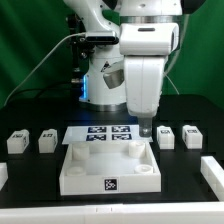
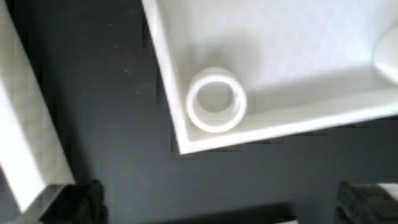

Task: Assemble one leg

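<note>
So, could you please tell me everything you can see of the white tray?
The white tray is square, seemingly plastic, with raised walls, lying flat, open side up, on the table. Round sockets show in its near corners, a printed tag on its near wall. The marker board lies behind; nothing grips it.

White tray [image 2: 294, 55] corner w/ round hole [image 2: 217, 101] — dark table [image 2: 103, 110] alongside

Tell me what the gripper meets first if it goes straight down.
Likely the bare black table just outside the tray's corner, near its round corner hole; the open gripper hangs over that spot. Depth is unclear, so a finger might clip the tray's rim.
</note>
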### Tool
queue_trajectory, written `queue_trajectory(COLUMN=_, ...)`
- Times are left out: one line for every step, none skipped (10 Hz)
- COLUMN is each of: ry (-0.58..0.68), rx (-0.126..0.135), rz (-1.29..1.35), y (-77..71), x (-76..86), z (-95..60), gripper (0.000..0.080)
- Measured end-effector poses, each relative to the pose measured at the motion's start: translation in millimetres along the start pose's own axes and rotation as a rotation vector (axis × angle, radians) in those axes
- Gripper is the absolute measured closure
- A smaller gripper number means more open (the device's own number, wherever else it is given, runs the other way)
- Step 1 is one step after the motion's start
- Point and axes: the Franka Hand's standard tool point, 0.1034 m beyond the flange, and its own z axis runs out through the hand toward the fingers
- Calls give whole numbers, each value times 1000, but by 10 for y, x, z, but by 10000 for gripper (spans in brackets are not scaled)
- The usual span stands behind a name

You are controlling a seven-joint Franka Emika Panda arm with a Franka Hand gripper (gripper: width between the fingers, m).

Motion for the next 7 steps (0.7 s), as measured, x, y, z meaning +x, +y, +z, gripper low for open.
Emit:
queue_trajectory(ry=1, rx=2, rz=-97, y=6, x=-35, z=22, gripper=150)
queue_trajectory(ry=0, rx=3, rz=-87, y=3, x=-37, z=24, gripper=150)
queue_trajectory(ry=0, rx=4, rz=-86, y=2, x=-40, z=26, gripper=150)
queue_trajectory(ry=0, rx=4, rz=-86, y=1, x=-42, z=28, gripper=150)
queue_trajectory(ry=1, rx=1, rz=-84, y=-22, x=-48, z=46, gripper=150)
queue_trajectory(ry=6, rx=-10, rz=-87, y=-184, x=-92, z=148, gripper=150)
queue_trajectory(ry=9, rx=-5, rz=-86, y=-456, x=-163, z=278, gripper=150)
